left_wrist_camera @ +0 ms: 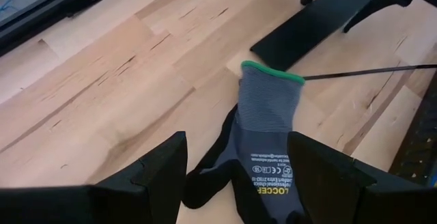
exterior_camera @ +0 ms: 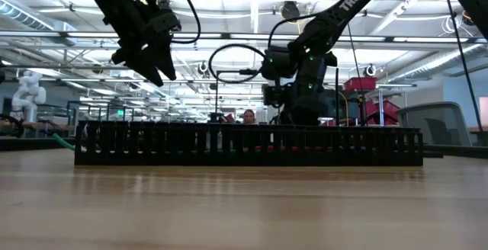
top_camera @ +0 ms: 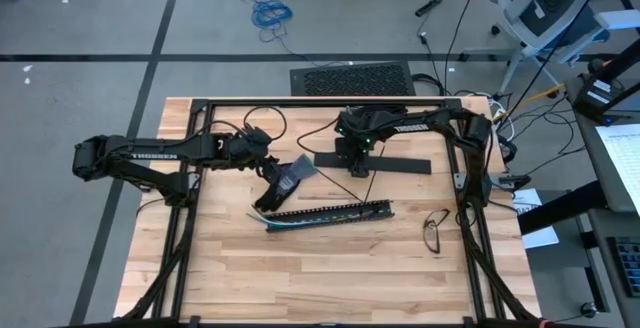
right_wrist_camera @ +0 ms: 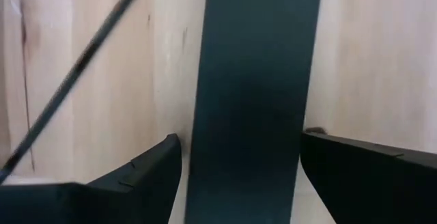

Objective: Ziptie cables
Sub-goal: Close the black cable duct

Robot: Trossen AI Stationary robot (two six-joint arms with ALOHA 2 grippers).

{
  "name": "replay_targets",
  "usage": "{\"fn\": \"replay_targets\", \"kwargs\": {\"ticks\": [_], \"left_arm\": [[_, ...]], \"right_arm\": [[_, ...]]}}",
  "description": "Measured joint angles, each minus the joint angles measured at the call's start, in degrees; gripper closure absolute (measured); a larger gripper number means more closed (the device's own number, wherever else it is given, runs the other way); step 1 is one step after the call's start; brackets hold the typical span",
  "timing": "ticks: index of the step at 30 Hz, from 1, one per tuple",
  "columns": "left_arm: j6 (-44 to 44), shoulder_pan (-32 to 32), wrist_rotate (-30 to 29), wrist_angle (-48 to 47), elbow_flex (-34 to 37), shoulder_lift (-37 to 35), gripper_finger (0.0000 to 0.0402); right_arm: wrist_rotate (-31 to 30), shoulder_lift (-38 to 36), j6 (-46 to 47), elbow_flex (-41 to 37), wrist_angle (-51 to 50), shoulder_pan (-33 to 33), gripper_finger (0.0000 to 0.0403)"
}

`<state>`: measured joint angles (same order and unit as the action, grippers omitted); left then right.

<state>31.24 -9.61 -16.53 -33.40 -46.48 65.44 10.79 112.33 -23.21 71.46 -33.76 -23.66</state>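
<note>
Right gripper (right_wrist_camera: 239,166) spread wide, straddling a flat black strip (top_camera: 372,161) on the table beyond the slotted channel (top_camera: 330,211), gripping nothing yet. Left gripper (left_wrist_camera: 235,176) also parted, empty, hovering over a grey glove (left_wrist_camera: 263,138) just behind the channel's left end. Cables (top_camera: 270,221) poke out at that same left end, lying in or against the channel, can't tell which. A thin black tie-like strand (left_wrist_camera: 369,72) runs near the strip. No ziptie fastened; bundling looks entirely left to do.
</note>
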Motion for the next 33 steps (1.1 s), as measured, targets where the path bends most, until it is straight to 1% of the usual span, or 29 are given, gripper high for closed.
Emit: {"fn": "replay_targets", "kwargs": {"ticks": [10,12,18,22,27,33], "left_arm": [[0.02,0.00,-0.04,-0.05,0.00,0.01,0.0157],[0.04,0.00,-0.07,-0.07,0.00,-0.01,0.0157],[0.02,0.00,-0.48,-0.06,0.00,0.00,0.0157],[0.02,0.00,-0.48,-0.05,0.00,0.01,0.0157],[0.01,0.00,-0.48,-0.07,0.00,0.00,0.0157],[0.00,0.00,-0.48,-0.07,0.00,0.01,0.0157]], "right_arm": [[-0.40,0.80,0.04,0.11,0.33,0.04,0.0124],[-1.28,0.82,0.03,0.13,0.10,0.04,0.0133],[-1.91,0.82,0.76,0.15,0.24,0.07,0.0182],[-2.10,0.82,1.01,0.15,0.24,0.07,0.0181],[-2.77,0.84,1.03,0.13,0.28,0.17,0.0162],[-2.86,0.86,1.42,0.11,0.22,0.20,0.0179]]}}
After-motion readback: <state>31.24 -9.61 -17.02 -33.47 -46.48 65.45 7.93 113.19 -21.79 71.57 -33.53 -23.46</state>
